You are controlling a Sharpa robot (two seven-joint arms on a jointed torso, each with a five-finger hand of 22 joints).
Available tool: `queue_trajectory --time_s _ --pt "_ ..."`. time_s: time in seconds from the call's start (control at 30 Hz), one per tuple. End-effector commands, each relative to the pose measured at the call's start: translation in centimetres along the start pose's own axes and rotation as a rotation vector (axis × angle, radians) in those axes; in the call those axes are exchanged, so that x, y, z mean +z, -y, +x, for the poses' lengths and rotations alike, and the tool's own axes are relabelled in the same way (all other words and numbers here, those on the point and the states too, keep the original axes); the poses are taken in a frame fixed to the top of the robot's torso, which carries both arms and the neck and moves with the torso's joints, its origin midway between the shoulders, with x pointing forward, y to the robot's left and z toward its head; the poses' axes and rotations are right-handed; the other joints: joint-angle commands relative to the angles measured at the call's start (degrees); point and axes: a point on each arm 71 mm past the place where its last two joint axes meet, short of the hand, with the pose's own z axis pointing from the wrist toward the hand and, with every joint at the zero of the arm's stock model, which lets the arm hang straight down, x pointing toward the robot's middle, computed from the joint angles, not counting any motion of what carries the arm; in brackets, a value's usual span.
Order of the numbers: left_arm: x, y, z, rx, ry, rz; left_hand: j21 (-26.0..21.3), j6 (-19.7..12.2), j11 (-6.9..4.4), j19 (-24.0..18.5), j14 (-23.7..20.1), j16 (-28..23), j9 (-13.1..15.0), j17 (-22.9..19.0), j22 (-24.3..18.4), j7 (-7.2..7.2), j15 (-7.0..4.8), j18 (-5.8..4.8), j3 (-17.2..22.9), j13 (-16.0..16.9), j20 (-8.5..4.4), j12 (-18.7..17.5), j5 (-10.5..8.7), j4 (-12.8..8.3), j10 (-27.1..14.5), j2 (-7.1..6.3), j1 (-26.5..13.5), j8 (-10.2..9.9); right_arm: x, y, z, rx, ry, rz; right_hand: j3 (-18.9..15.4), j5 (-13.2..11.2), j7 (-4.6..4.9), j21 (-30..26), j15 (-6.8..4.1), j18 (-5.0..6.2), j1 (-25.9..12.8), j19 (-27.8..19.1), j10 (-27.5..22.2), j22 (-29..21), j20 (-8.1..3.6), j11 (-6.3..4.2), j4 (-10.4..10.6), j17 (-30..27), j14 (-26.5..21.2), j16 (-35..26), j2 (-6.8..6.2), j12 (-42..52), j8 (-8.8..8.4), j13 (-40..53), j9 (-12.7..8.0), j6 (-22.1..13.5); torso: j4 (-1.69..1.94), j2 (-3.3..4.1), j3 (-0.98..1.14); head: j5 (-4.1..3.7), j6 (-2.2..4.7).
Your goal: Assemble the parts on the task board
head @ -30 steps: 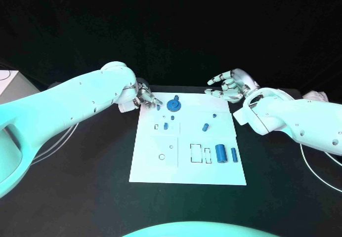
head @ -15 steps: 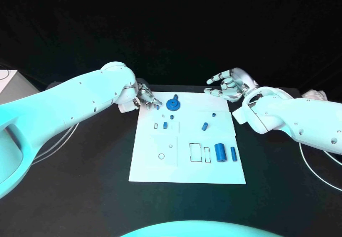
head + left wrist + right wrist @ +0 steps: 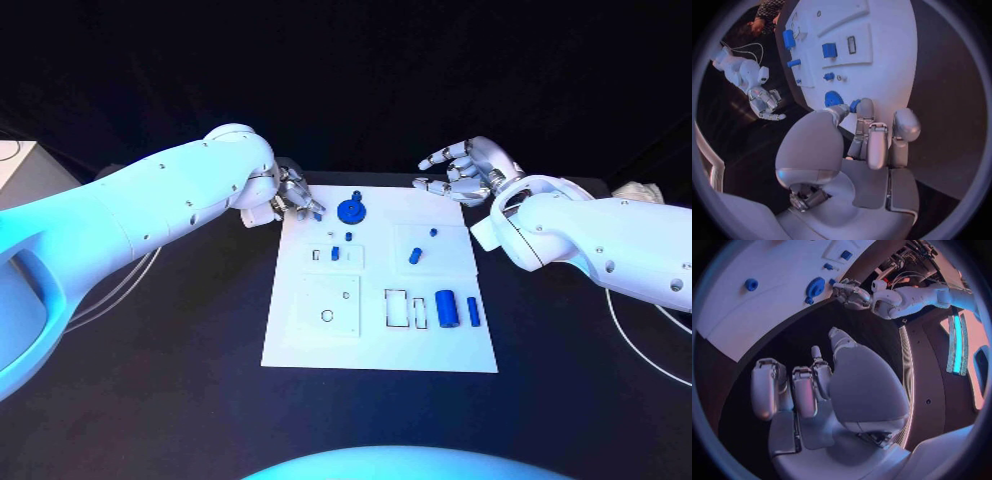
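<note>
The white task board (image 3: 378,335) lies in the middle of the black table. A blue round gear-like part (image 3: 351,212) stands near its far edge. My left hand (image 3: 296,195) hovers at the board's far left corner, and its thumb and a finger pinch a small blue part (image 3: 854,105) just beside the round part (image 3: 832,97). My right hand (image 3: 459,172) hangs above the far right corner with its fingers apart and nothing in them. Small blue pieces (image 3: 335,254) (image 3: 415,256) sit mid-board. A blue cylinder (image 3: 447,308) and a thin bar (image 3: 472,310) lie nearer me.
Outlined slots (image 3: 395,308) and a small round hole (image 3: 327,317) mark the board's near half. A white box (image 3: 29,165) stands at the table's left edge, and cables (image 3: 635,340) trail on the right. Black table surrounds the board.
</note>
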Motion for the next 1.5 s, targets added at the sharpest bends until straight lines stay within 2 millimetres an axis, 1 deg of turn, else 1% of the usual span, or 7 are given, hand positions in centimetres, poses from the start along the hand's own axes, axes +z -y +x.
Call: queue_trajectory --time_s 0.03,0.13,0.5,0.6,0.93,1.2,1.5 --pt "0.0 0.2 0.2 -0.033 -0.012 0.030 0.53 -0.55 -0.70 0.28 2.61 0.50 1.81 7.50 0.42 -0.40 -0.41 0.16 5.30 -0.58 -0.23 -0.28 0.11 -1.91 0.31 -0.17 1.95 2.42 0.0 -0.1 0.1 -0.001 -0.015 -0.009 0.36 -0.10 0.05 -0.15 -0.48 0.94 -0.71 0.64 -0.44 5.10 -0.43 -0.03 -0.02 9.60 4.48 -0.12 -0.05 -0.23 0.13 6.63 0.08 -0.41 -0.03 -0.01 -0.01 -0.02 -0.04" --pt "0.0 0.1 0.2 -0.048 -0.014 0.037 0.74 -1.40 -0.58 0.36 2.63 0.58 3.42 7.52 0.76 -0.42 -0.44 0.09 10.37 -0.94 -0.21 -0.28 0.17 -3.67 0.56 -0.97 1.37 4.19 0.0 0.0 0.1 -0.002 -0.016 -0.009 0.36 -0.10 0.05 -0.15 -0.48 0.94 -0.71 0.64 -0.44 5.10 -0.43 -0.03 -0.02 9.60 4.48 -0.12 -0.05 -0.23 0.13 6.63 0.08 -0.41 -0.03 -0.03 0.00 -0.06 -0.05" --pt "-0.8 -0.4 0.3 -0.091 -0.016 0.060 1.87 -1.13 -0.77 1.21 3.23 1.31 5.22 8.67 2.49 -0.41 -0.56 -0.17 19.89 -1.22 -0.32 0.53 1.03 -8.76 1.25 -3.77 -2.87 6.32 0.0 0.0 0.1 -0.003 -0.017 -0.007 0.45 -0.05 0.04 -0.26 -0.49 0.96 -0.72 0.62 -0.42 5.02 -0.44 -0.05 -0.05 9.58 4.48 -0.14 -0.04 -0.21 0.19 6.63 0.10 -0.41 0.09 -0.23 0.03 -0.10 -0.12" --pt "-1.3 -0.6 0.5 -0.102 -0.010 0.071 2.85 -0.16 -1.08 2.21 4.01 2.15 5.52 10.30 4.16 -0.72 -0.83 -0.48 22.10 -1.40 -0.55 0.86 4.01 -10.41 2.14 -4.88 -5.00 6.84 0.0 0.1 0.0 -0.004 -0.015 -0.005 0.45 -0.05 0.04 -0.26 -0.49 0.96 -0.72 0.62 -0.42 5.02 -0.44 -0.05 -0.05 9.58 4.48 -0.14 -0.04 -0.21 0.19 6.63 0.10 -0.41 0.21 -0.32 0.01 -0.11 -0.15" --pt "-4.0 -1.1 1.7 -0.107 0.005 0.114 5.44 2.44 -2.14 5.21 5.74 4.01 5.54 14.30 8.81 -1.80 -1.80 -1.41 23.98 -2.16 -1.47 0.91 11.31 -13.28 5.13 -6.05 -8.88 7.32 0.0 0.5 -0.4 -0.007 -0.009 0.005 0.45 -0.05 0.04 -0.26 -0.49 0.96 -0.72 0.62 -0.42 5.02 -0.44 -0.05 -0.05 9.58 4.48 -0.14 -0.04 -0.21 0.19 6.63 0.10 -0.41 0.66 -0.90 -0.07 0.01 -0.53" --pt "-5.4 -0.8 2.8 -0.061 0.039 0.120 6.07 3.08 -2.46 5.96 6.03 4.36 5.57 15.08 9.96 -2.12 -2.09 -1.64 24.62 -2.33 -1.75 0.95 12.70 -14.05 5.94 -6.10 -9.94 7.51 -0.1 0.7 -0.5 -0.009 -0.008 0.010 0.45 -0.05 0.04 -0.26 -0.49 0.96 -0.72 0.62 -0.42 5.02 -0.44 -0.05 -0.05 9.58 4.48 -0.14 -0.04 -0.21 0.19 6.63 0.10 -0.41 0.73 -0.89 -0.15 0.22 -0.77" --pt "-5.4 -0.8 4.3 0.034 0.044 0.106 6.22 3.28 -2.57 6.14 6.03 4.36 5.59 15.08 10.22 -2.23 -2.19 -1.70 24.94 -2.35 -1.85 1.04 13.01 -14.37 6.22 -6.14 -10.34 7.60 -0.1 0.8 -0.5 -0.011 -0.011 0.011 0.49 0.02 0.04 -0.29 -0.50 0.96 -0.83 0.63 -0.43 5.01 -0.45 -0.05 -0.03 9.50 4.46 -0.19 -0.09 -0.23 0.25 6.60 0.12 -0.43 0.59 -0.75 -0.09 0.52 -1.18"
